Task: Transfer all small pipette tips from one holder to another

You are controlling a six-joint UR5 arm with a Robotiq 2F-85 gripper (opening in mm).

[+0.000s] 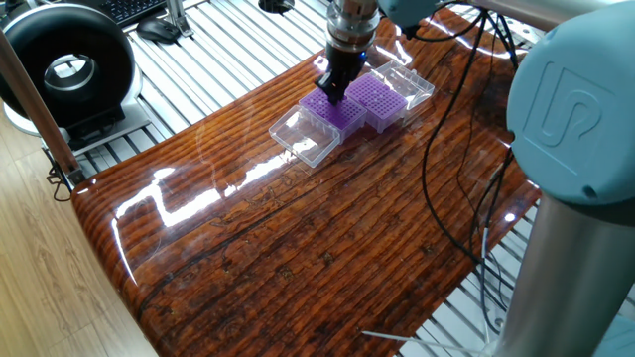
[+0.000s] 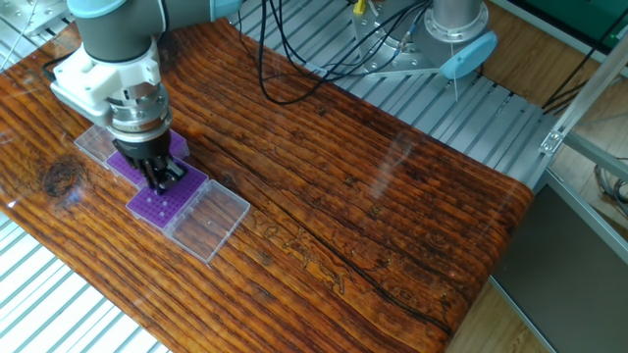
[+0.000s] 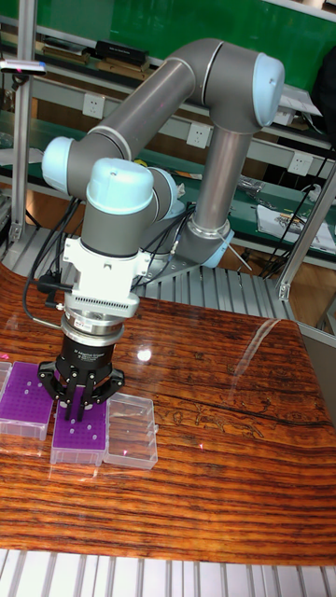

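Purple grid racks [image 3: 79, 437] with clear lids [image 3: 131, 442], glossy reddish-brown striped wood tabletop [image 2: 373, 206], grey arm [image 3: 159, 112] with pale blue joints, black gripper [image 3: 77, 407].

A lab or engineering workshop: a robot arm [image 3: 140, 177] mounted beside a glossy wooden tabletop [image 2: 373, 226], aluminium-slat benches [image 1: 228, 59], wall sockets [image 3: 91, 104], loose cables [image 2: 294, 69], and a keyboard [image 1: 134, 8] in the background.
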